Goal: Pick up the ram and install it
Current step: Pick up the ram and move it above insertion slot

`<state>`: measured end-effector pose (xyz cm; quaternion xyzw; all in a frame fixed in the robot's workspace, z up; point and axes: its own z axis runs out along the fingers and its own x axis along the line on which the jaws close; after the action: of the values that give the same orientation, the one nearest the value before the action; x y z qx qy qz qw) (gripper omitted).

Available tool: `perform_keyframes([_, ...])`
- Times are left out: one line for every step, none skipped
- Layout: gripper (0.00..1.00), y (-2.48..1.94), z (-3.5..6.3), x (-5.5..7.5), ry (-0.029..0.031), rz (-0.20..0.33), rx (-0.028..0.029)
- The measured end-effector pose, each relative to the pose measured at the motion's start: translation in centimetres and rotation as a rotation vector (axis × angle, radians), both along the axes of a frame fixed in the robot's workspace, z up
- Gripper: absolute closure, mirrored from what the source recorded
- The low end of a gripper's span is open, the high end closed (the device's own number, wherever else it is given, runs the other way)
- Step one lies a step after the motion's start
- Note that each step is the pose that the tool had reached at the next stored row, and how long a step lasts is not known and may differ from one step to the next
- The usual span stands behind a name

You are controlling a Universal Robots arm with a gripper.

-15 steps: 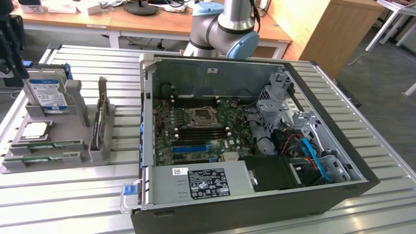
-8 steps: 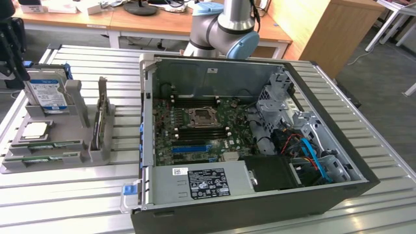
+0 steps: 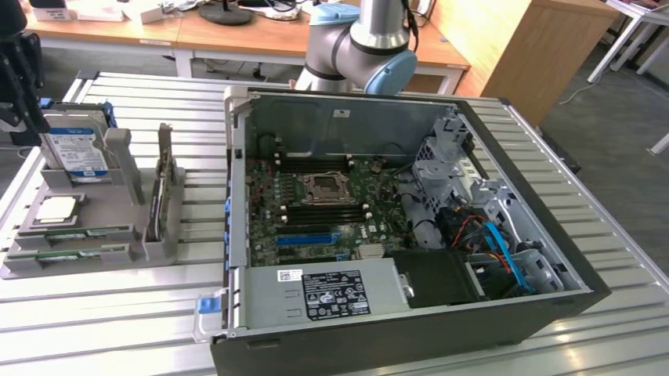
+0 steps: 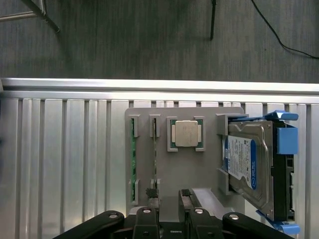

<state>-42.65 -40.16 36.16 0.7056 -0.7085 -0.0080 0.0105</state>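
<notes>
Hovering black end effector (image 4: 168,196) over thin green ram (image 4: 155,149)

My arm (image 3: 368,19) is a smooth silver-grey tube set into rounded grey joint housings (image 3: 350,59). A round pale-blue cap (image 3: 392,76) closes one joint, and a second blue cap sits higher up. A thin black cable (image 3: 411,22) runs beside the tube. My gripper (image 4: 168,195) is matt black all over. It has two narrow fingers (image 4: 152,196) with blocky, ribbed tips, each carried on flat black links (image 4: 99,221) with rounded ends. Four round silver-grey pins (image 4: 146,211) mark the pivots of these links, two close in and two farther out. Small white lettering (image 4: 169,231), too small for me to read, sits on the body between them.
</notes>
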Motion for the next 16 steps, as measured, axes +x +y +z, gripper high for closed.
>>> perform_keyframes([0.70,0.00,0.00,0.0,0.0000,0.000,0.0000])
perform_keyframes([0.70,0.00,-0.01,0.0,-0.0001,0.000,0.0000])
perform_keyframes([0.70,0.00,-0.02,0.0,-0.0002,0.000,0.0002])
perform_keyframes([0.70,0.00,-0.02,0.0,-0.0002,0.000,0.0001])
perform_keyframes([0.70,0.00,-0.02,0.0,-0.0002,0.000,0.0001])
perform_keyframes([0.70,0.00,-0.02,0.0,-0.0002,0.000,0.0001])
perform_keyframes([0.70,0.00,-0.02,0.0,-0.0002,0.000,0.0001])
perform_keyframes([0.70,-0.17,-0.02,0.0,-0.0002,0.000,0.0001])
perform_keyframes([0.70,-0.52,-0.02,0.0,-0.0002,0.000,0.0001])
perform_keyframes([0.70,-0.63,-0.02,0.0,-0.0002,0.000,0.0001])
perform_keyframes([0.70,-0.73,-0.02,0.0,-0.0002,0.000,0.0001])
perform_keyframes([0.70,-0.83,-0.02,0.0,-0.0003,0.000,0.0001])
perform_keyframes([0.70,-0.93,-0.02,0.0,-0.0003,0.000,0.0001])
perform_keyframes([0.70,-1.05,-0.02,0.0,-0.0003,0.000,0.0001])
perform_keyframes([0.70,-1.15,-0.02,0.0,-0.0002,0.000,0.0001])
perform_keyframes([0.70,-1.23,-0.02,0.0,-0.0003,0.000,0.0001])
